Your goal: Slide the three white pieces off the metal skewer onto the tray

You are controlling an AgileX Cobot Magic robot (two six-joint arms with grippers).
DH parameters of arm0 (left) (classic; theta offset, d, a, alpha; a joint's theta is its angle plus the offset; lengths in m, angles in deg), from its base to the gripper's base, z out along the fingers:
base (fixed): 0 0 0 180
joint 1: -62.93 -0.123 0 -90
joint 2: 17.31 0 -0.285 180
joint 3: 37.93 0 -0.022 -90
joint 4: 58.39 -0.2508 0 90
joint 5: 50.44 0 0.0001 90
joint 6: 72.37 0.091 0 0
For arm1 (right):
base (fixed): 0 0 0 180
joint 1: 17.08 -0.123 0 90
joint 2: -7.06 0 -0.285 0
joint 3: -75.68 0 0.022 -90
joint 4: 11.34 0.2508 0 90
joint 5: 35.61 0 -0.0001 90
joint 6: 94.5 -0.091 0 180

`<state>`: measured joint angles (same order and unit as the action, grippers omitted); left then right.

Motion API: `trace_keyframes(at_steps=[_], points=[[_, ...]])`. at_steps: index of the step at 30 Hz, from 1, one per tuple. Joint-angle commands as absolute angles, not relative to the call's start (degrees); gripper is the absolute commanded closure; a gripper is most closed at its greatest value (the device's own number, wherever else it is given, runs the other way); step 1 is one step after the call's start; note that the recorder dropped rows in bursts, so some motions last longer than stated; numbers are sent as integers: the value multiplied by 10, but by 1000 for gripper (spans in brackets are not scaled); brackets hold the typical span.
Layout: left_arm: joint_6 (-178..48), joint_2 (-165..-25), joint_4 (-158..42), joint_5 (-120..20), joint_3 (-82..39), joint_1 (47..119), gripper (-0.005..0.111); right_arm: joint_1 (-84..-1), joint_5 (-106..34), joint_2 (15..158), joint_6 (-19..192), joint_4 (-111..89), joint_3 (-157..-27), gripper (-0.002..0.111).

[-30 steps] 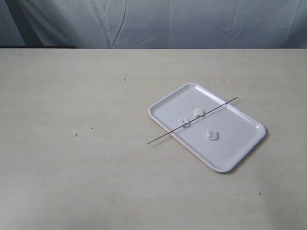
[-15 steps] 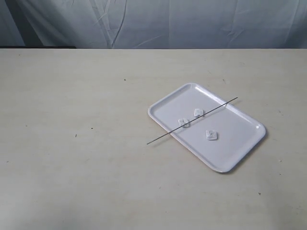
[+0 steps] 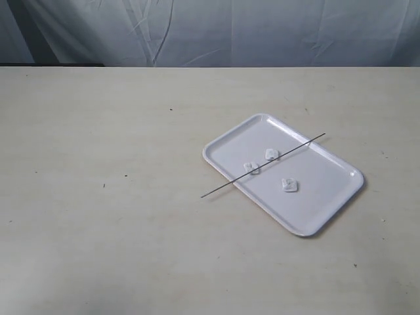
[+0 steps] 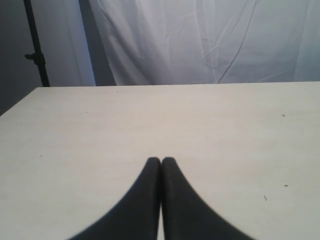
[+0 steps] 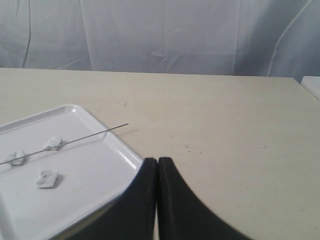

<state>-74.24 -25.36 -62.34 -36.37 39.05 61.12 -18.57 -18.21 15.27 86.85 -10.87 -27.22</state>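
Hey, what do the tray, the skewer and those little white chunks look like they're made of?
Tray: likely plastic, glossy white, with sheen and a moulded rounded rim. Skewer: probably metal, dark grey, very thin, perfectly straight. White chunks: seemingly something soft, with lumpy irregular outlines; too small to tell more.

Open tabletop (image 3: 98,197) across the left half and along the front edge, with wide passage there. Obstacles grouped right of centre: low-rimmed tray (image 3: 328,197) with metal skewer (image 3: 226,184) lying diagonally across it, both tips overhanging the rim, one out over bare table. Three white pieces (image 3: 289,185) on the tray floor — two at the skewer line, one apart. Cloth backdrop (image 3: 230,33) closing the far edge.
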Motion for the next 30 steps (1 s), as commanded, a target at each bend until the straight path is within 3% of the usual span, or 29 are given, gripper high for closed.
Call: trace_keyframes(at_steps=[1,30], points=[[-706,-251,-602,-372,393,613,107,-182,-183,148,843,-113,-271,109],[-724,-251,-593,-370,393,585,107,-182,-181,148,840,-113,-271,109]])
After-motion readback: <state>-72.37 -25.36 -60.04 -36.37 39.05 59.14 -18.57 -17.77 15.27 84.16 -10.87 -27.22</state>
